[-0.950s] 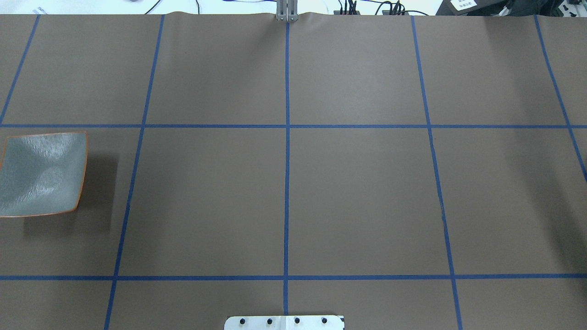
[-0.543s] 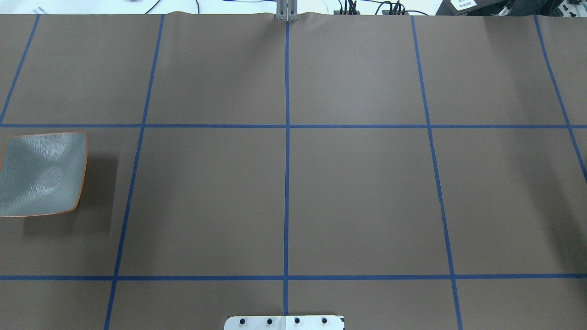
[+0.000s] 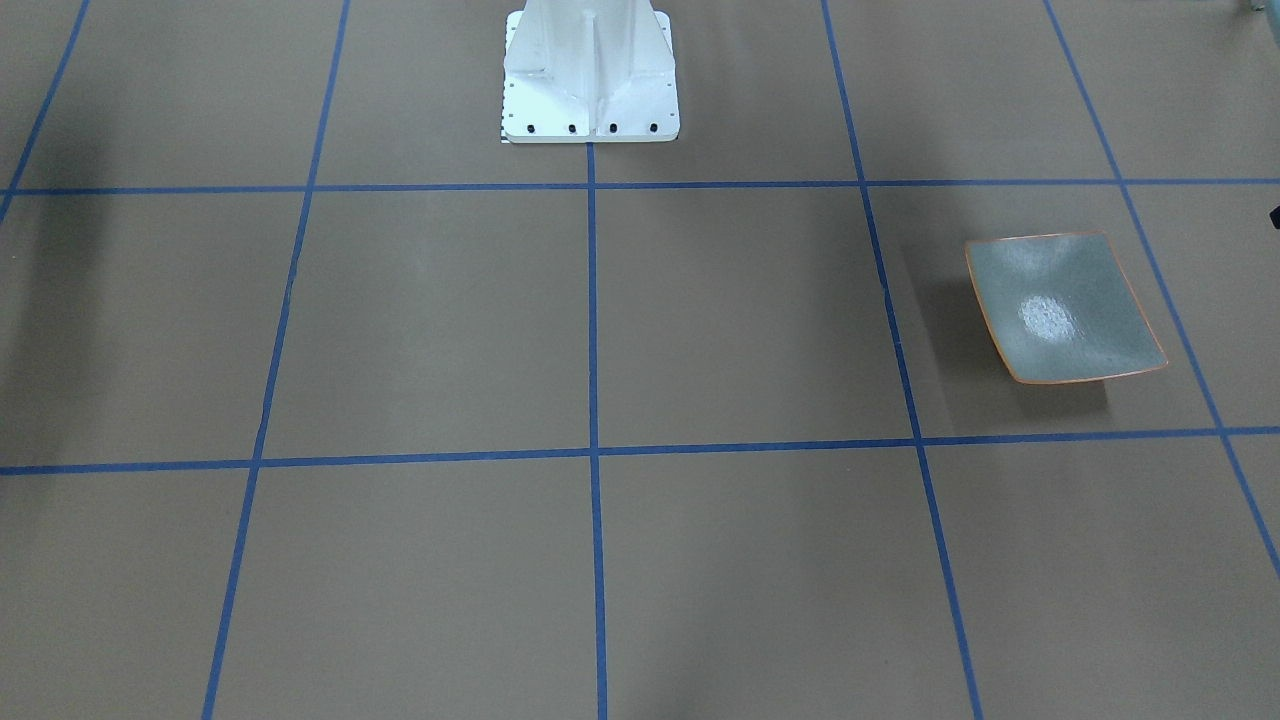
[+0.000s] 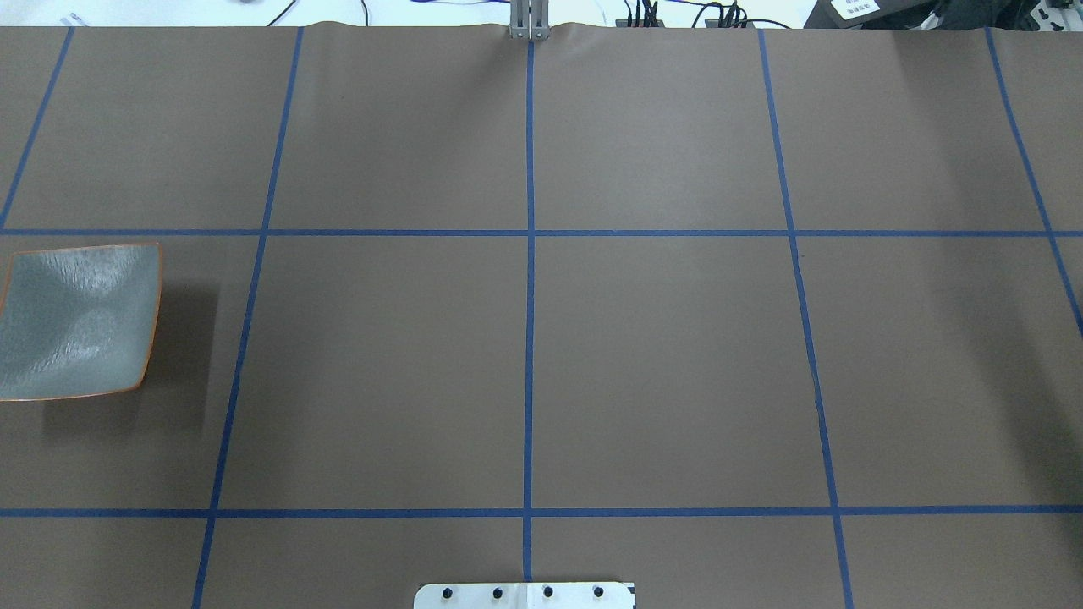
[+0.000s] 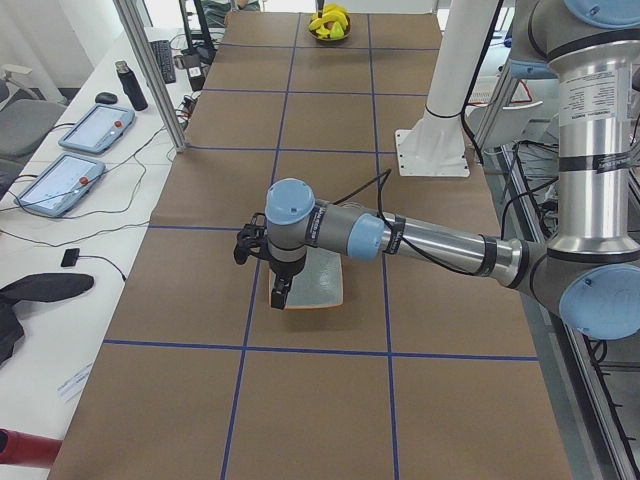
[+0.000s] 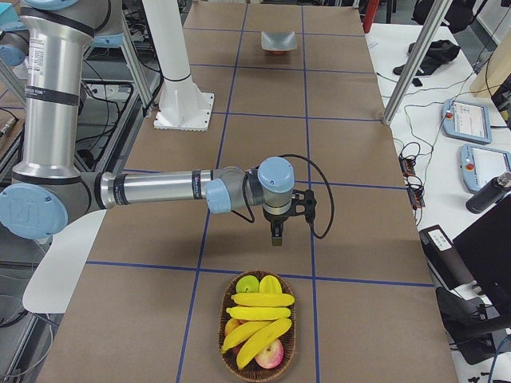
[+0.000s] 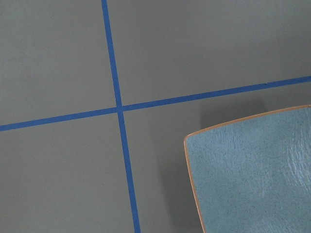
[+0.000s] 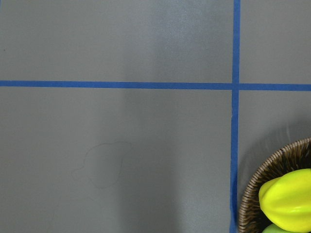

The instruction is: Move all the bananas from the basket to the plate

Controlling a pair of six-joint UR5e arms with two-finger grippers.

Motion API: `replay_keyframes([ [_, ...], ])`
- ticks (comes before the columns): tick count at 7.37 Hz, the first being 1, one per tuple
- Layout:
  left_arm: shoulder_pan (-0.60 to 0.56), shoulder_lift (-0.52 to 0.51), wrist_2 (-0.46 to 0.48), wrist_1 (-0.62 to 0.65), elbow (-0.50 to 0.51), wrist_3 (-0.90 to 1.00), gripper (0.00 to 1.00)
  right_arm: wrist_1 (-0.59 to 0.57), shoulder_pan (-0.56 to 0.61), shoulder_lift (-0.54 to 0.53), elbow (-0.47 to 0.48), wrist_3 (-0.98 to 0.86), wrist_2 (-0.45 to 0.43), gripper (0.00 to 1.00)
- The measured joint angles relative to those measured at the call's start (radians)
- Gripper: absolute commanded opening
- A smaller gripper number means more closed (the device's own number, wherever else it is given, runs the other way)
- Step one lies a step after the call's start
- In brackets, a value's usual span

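Yellow bananas [image 6: 257, 313] lie piled with other fruit in a wicker basket [image 8: 252, 191] at the robot's right end of the brown, blue-taped table [image 4: 660, 355]. The grey-green plate [image 4: 76, 321] sits at the opposite, left end — well apart. The right gripper [image 6: 277, 234] hangs near the basket, the left gripper [image 5: 280, 292] by the plate's edge — whether either's fingers are apart or together cannot be told

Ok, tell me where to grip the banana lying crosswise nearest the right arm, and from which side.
Probably take the crosswise banana at its middle, coming straight down, fingers closing across its narrow width. It lies flat atop the other fruit in the basket, with its upper side bare and its ends near the rim. The right gripper hangs closest.
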Motion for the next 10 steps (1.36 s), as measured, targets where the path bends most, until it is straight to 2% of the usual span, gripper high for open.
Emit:
replay_keyframes([
  [6, 0.002, -0.001, 0.003, 0.002, -0.015, -0.008, 0.99, 0.001, -0.001, -0.004, -0.005, -0.004, 0.016, 1.0],
  [10, 0.002, 0.001, 0.002, 0.001, -0.016, -0.021, 0.99, -0.004, 0.003, -0.002, -0.021, -0.068, -0.075, 1.0],
])
